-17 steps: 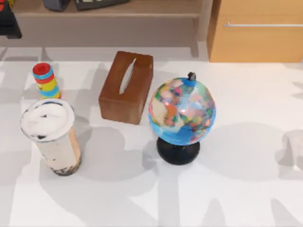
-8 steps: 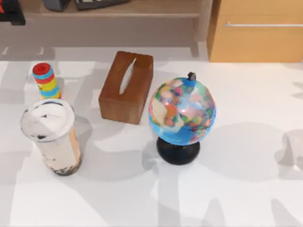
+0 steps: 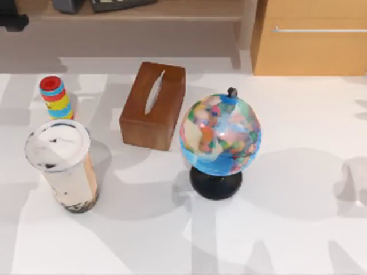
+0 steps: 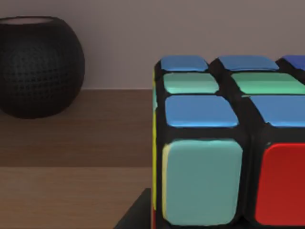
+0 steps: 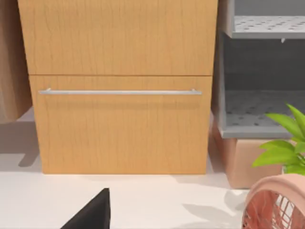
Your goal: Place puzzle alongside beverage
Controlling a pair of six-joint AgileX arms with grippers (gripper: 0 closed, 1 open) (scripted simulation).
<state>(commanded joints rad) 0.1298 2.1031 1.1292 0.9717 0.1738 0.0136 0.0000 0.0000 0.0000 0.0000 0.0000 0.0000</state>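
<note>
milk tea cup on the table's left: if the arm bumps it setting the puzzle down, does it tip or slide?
Probably tips: the milk tea cup is tall, its base narrower than its white sealed top. The liquid fill suggests some weight, which may resist light nudges. The striped toy behind it is apart, offering no bracing.

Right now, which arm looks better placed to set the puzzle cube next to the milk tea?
Probably the left. Its wrist camera has the puzzle cube right up close, and the milk tea stands at the table's left. The right wrist camera faces a wooden cabinet.

puzzle [image 4: 228,143]: glossy plastic stickers | beverage [image 3: 64,166]: clear plastic | tissue box [image 3: 153,105]: smooth wood
</note>
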